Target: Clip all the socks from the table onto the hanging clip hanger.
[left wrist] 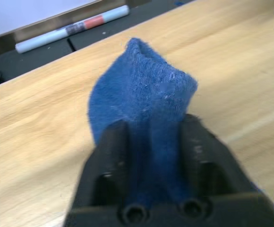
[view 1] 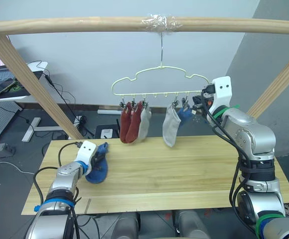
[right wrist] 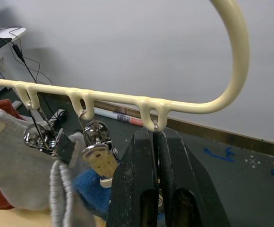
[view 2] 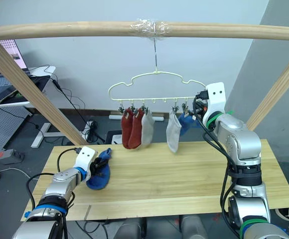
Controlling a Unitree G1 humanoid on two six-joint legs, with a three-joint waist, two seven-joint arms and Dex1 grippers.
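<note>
Behind the right pincer [right wrist: 157, 142], the clip it pinches is mostly hidden: its black fingers [right wrist: 179, 165] are pressed together around the wire hanging from the end loop of the clip hanger [view 1: 159, 84], and whatever sits lower is covered by them. Just beside this pincer a blue sock [view 1: 185, 114] hangs from a neighbouring clip, partly screened by a grey sock [view 1: 171, 127]; the right wrist view shows only a corner of the blue fabric. Farther along the bar hang a second grey sock [view 1: 144, 123] and two rust red socks [view 1: 130, 124], overlapping so their edges are hard to separate.

Low over the surface [view 1: 184, 169], the left pincer [left wrist: 151, 146] is closing on the other blue sock [left wrist: 141, 94]. The head views show that sock drooping onto the surface; the wrist view shows it bunched between the fingers.
</note>
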